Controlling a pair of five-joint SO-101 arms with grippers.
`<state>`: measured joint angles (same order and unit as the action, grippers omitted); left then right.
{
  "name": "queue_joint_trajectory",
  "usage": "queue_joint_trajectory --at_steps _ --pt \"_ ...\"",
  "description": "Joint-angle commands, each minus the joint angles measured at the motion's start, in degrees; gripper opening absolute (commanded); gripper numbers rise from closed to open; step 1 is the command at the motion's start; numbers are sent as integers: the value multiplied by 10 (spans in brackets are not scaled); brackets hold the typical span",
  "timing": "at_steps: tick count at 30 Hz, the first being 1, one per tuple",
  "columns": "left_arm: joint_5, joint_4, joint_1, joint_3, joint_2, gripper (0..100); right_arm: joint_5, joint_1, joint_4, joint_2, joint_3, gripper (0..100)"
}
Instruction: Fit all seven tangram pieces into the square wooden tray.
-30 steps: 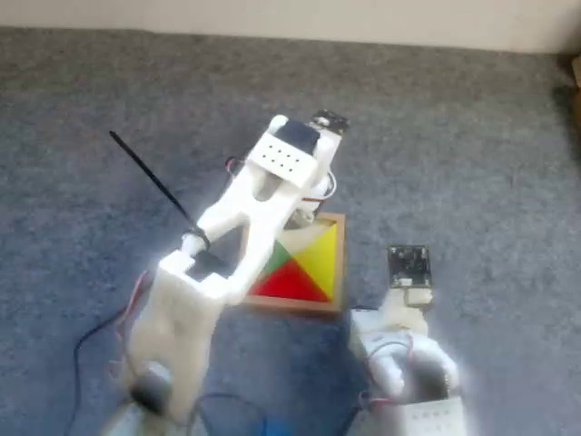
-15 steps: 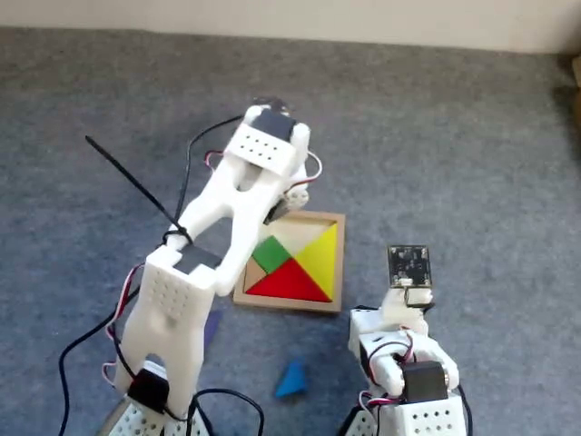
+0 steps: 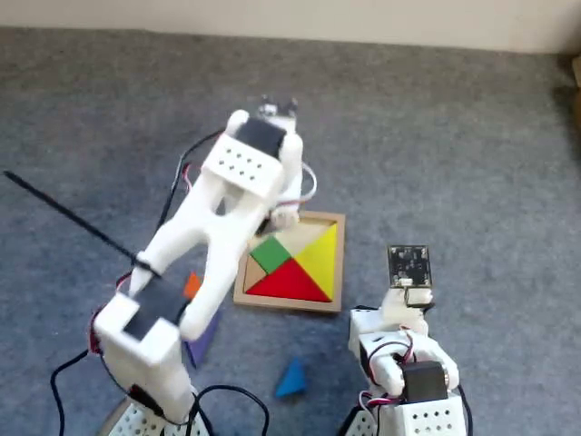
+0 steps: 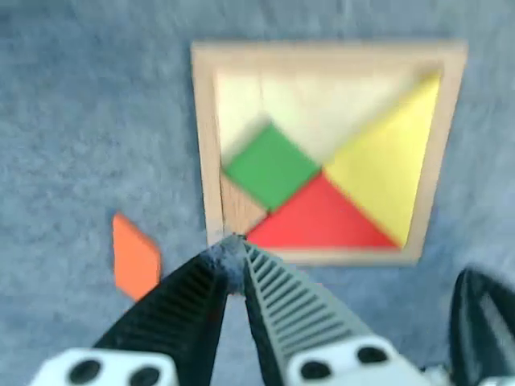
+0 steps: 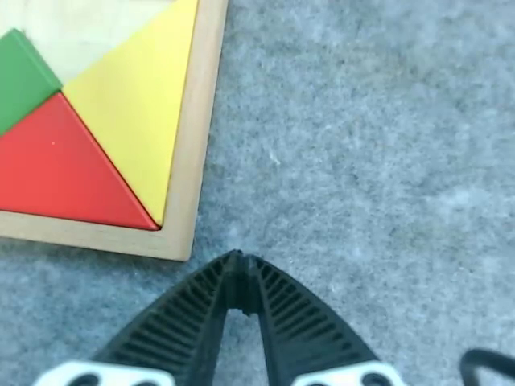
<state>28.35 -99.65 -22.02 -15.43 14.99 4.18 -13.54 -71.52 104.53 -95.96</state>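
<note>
Tray (image 3: 290, 306) holds four pieces (image 3: 290, 280); perhaps three loose pieces (image 3: 290, 377) lie before it.

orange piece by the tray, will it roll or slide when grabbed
The orange piece looks flat and rigid, so it probably won't roll or bend. Lying flush on the carpet, its edges may be hard to pinch, and that rough surface likely resists sliding.

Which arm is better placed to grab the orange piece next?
Probably left: the left gripper hangs just beside the orange piece, while the right gripper sits on the tray's opposite side, over carpet.
</note>
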Motion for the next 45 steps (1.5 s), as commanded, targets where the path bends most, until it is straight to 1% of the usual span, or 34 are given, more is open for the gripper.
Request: queue_joint_trajectory --at_steps 1,7,10,13,17,22,25,28,31,33,37,39,41,45 --pt "-13 17 -36 122 -119 5 -5 6 -3 7 -71 6" --pt "-37 121 -53 298 -241 5 -5 5 -3 7 -71 6" --pt "-66 161 -78 382 -284 5 -5 5 -4 7 -71 6" --pt "-76 187 -110 445 -317 5 -5 5 -5 7 -71 6" --pt "-76 196 -145 486 -349 5 -5 6 -5 7 -71 6" --pt "-76 192 -177 507 -378 5 -5 6 -2 7 -71 6" --pt "-78 192 -210 527 -384 5 -5 6 -1 7 -71 6" --pt "-114 193 -248 546 -385 7 -5 6 -1 7 -71 6" --pt "-122 195 -263 555 -381 13 -5 6 -1 7 -72 6" --pt "-123 192 -262 555 -381 62 -5 6 -1 7 -72 6" --pt "-120 185 -263 559 -381 255 -5 6 -1 7 -73 6" --pt "-120 184 -267 570 -381 329 -5 6 -1 7 -73 6" --pt "-123 184 -267 582 -381 351 -5 6 -1 7 -73 6" --pt "-125 184 -267 593 -380 330 -5 6 -1 7 -73 6"
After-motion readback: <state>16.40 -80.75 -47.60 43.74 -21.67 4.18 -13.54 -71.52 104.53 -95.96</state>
